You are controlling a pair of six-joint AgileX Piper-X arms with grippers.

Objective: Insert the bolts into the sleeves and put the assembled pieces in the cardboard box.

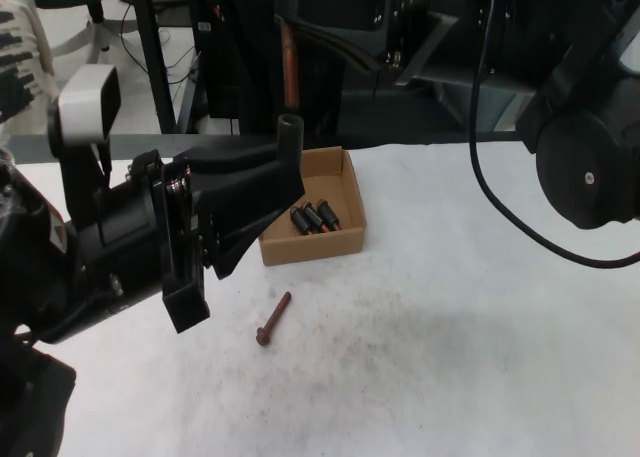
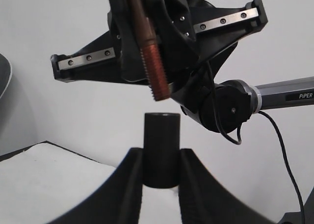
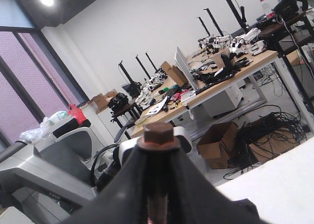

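Sleeve (image 2: 161,153), black and tubular: stands upright with its open end up, pinched low down between the two fingers (image 2: 126,189) of the left gripper (image 2: 161,177); sits in the air above the bench, beside the left edge of the cardboard box (image 1: 312,245) as the high view shows it. Left gripper: closes firmly on the sleeve, extends in from the left side of the high view with the arm's bulky wrist low over the white cloth (image 1: 450,327) and the fingers angled up and forward. Bolt (image 2: 148,47), copper-coloured: hangs threaded end down, slightly tilted, with its tip just above the sleeve's mouth and apart from it, not yet inside. Right gripper (image 3: 158,160): clamps the bolt's shank below the hex head and points sideways across the bench from above it, roughly level; appears in the left wrist view as a black body with two rails spread to either side behind the bolt. Cardboard box: lies open on the cloth beyond the left gripper, holds three assembled pieces (image 1: 314,218) side by side near its front wall. Second bolt (image 1: 273,318): lies flat on the cloth in front of the box, well apart from both grippers.
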